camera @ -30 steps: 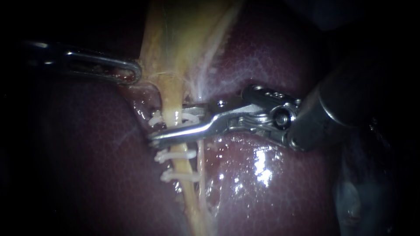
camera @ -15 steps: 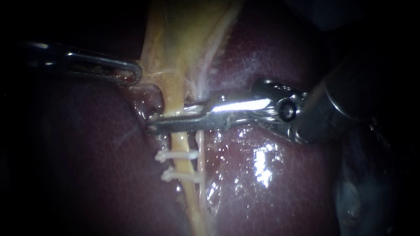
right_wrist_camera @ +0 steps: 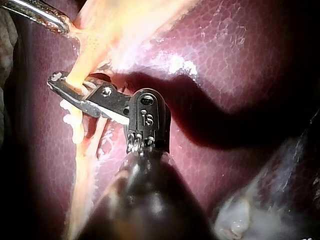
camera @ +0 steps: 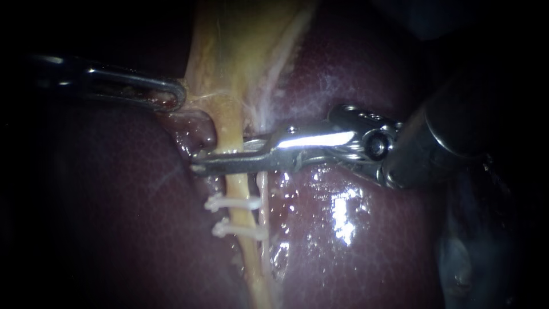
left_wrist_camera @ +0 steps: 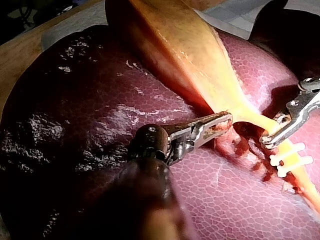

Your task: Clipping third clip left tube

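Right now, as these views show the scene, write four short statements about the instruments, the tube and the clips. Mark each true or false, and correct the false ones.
1. Two white clips sit across the tube, below the right instrument. True.
2. The right instrument's jaws stand wide open, clear of the tube. False: they are shut on the tube, one jaw on each side of it.
3. The left instrument hangs open above the liver and touches nothing. False: its jaws are shut on the edge of the gallbladder, near where it narrows into the tube.
4. The right instrument crosses the tube between the gallbladder and the two clips. True.
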You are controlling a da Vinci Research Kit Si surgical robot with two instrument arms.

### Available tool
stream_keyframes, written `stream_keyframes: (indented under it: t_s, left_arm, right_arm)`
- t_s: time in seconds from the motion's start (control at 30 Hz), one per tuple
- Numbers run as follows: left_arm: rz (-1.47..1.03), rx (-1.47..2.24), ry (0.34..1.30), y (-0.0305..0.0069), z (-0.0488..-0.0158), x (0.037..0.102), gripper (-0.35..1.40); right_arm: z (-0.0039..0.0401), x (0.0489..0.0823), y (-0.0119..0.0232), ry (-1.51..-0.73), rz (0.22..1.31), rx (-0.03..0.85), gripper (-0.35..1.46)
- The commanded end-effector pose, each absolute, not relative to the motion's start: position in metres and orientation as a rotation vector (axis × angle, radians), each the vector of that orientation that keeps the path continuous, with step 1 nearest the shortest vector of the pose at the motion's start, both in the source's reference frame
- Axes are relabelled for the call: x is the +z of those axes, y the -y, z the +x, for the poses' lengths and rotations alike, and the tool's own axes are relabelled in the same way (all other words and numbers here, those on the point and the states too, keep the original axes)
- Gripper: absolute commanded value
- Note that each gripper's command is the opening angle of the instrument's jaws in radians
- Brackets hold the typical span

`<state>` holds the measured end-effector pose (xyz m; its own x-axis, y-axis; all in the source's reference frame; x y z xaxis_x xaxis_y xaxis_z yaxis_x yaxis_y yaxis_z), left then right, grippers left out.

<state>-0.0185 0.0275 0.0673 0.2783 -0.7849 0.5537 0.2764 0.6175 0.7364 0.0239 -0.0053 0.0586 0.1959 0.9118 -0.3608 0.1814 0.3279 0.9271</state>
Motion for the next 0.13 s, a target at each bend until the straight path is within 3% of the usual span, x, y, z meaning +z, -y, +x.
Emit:
stream_keyframes:
  t_s: [0.03, 0.13]
  left_arm:
    - [0.569, -0.766, 1.063, -0.0275, -0.0185, 0.0672, -0.35]
    - [0.569, -0.766, 1.063, -0.0275, -0.0185, 0.0672, -0.35]
  right_arm:
    - [0.0239, 0.0587, 0.0053, -1.289, 1.143, 0.711, -0.35]
    - [0.0239, 0.0588, 0.0053, -1.289, 1.143, 0.710, -0.35]
